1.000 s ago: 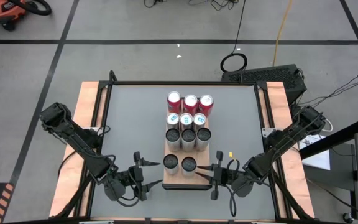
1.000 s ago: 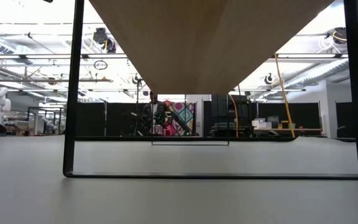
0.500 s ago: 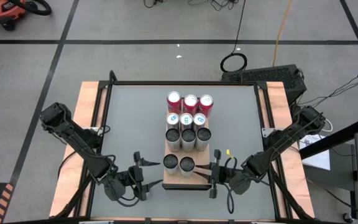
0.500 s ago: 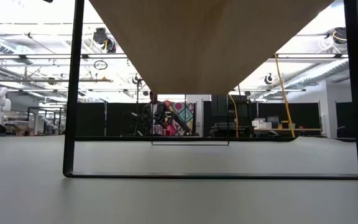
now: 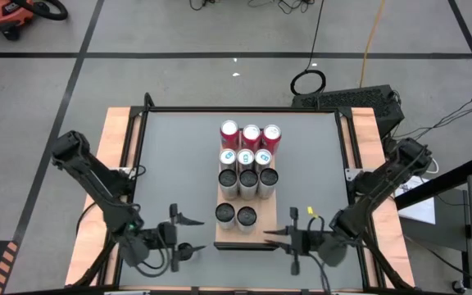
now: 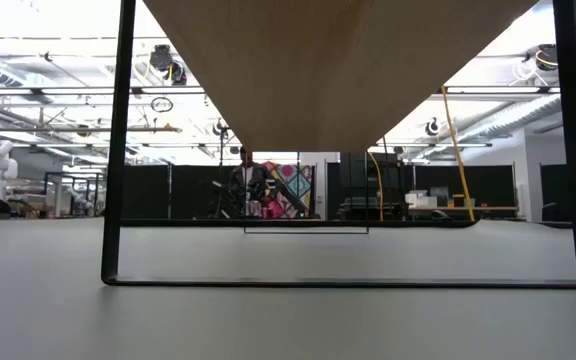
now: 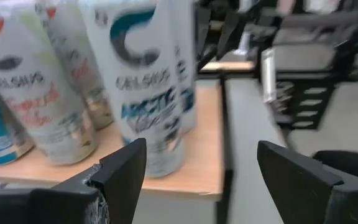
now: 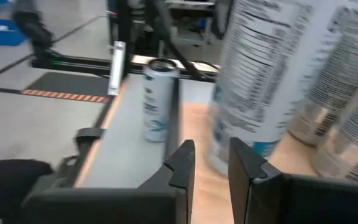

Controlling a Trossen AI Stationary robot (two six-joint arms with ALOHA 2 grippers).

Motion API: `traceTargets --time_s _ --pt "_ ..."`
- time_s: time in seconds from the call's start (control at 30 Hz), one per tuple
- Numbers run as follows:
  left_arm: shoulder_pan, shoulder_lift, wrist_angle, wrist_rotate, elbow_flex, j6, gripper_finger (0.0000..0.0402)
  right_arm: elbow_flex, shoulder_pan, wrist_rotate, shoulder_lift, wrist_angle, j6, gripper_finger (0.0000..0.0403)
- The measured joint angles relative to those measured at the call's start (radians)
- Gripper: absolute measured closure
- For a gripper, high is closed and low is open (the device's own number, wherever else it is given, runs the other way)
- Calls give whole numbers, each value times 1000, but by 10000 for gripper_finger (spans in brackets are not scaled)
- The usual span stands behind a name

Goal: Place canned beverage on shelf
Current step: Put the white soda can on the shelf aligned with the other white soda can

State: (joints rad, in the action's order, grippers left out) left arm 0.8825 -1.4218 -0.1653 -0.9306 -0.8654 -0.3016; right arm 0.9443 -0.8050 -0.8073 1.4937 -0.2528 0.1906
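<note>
Nearest the robot, the left end effector [image 5: 176,235] hangs with its fingers apart and empty, just off the shelf's near left corner. The right end effector [image 5: 289,240] sits beside the near right corner, fingers together and holding nothing. Between them the shelf [image 5: 256,236] carries two cans [image 5: 236,215] in its near row, leaving one gap at the right. Beyond stand three full rows [image 5: 248,158] of three. Judging by this, one can remains to place.
</note>
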Motion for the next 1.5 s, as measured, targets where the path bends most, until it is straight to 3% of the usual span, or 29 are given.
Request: traceTargets --time_s 0.33,0.63,0.83,0.97,1.1,1.33,1.5 --pt "43 140 33 115 0 -34 105 0 -118 -83 -15 12 -27 369" --pt "76 138 254 182 -37 -359 105 0 -177 -214 -15 168 61 369" --pt "89 91 270 204 -70 -374 105 0 -179 -211 -15 189 72 369" --pt "88 49 304 284 -137 -361 105 0 -179 -210 -15 183 59 369" --pt "87 4 440 274 -236 -353 105 0 -179 -210 -15 183 59 369" --pt "62 -68 737 334 -389 -513 105 0 -179 -209 -15 183 58 369" --pt "37 -103 812 361 -459 -552 105 0 -179 -209 -15 184 51 369"
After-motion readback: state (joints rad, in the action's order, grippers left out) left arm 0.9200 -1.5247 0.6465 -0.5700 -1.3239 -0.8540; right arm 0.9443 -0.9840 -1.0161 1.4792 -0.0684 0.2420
